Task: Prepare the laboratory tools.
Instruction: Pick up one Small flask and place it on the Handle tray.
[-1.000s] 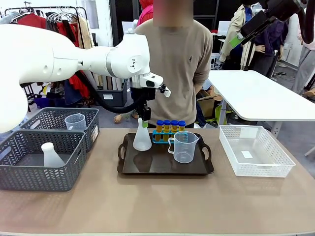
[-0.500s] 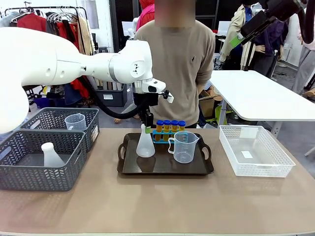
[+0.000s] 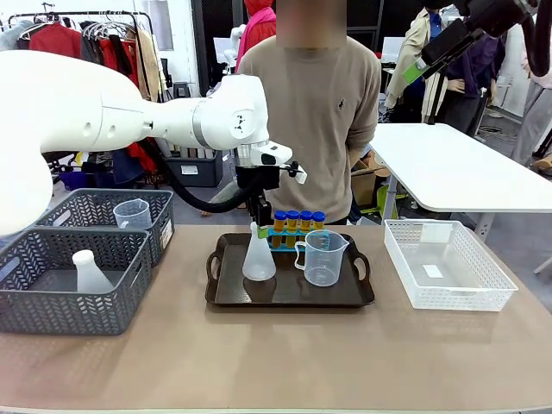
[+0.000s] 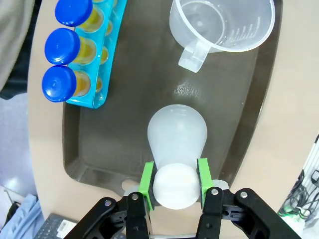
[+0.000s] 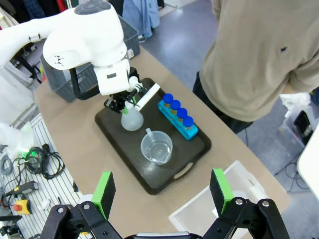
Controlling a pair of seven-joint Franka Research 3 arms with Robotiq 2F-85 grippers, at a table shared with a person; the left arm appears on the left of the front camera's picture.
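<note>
2 flasks (image 3: 259,259), 2 beakers (image 3: 323,257), perhaps 4 capped tubes (image 3: 298,218).

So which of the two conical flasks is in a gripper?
The conical flask on the dark tray, neck pinched by the left gripper; the other flask sits untouched in the grey basket.

Left arm (image 3: 129,108): smooth white rounded housings, with a small dot marking on the round joint cover. A black corrugated cable loops beneath the wrist. A white bracket projects from the black wrist section. Left gripper (image 4: 174,180): black linkage body with silver screws at the pivots and two green finger pads. Right gripper (image 5: 162,191): identical black linkage, silver screws, green pads. Person (image 3: 310,112): beige long-sleeved sweater with a small dark chest emblem.
</note>
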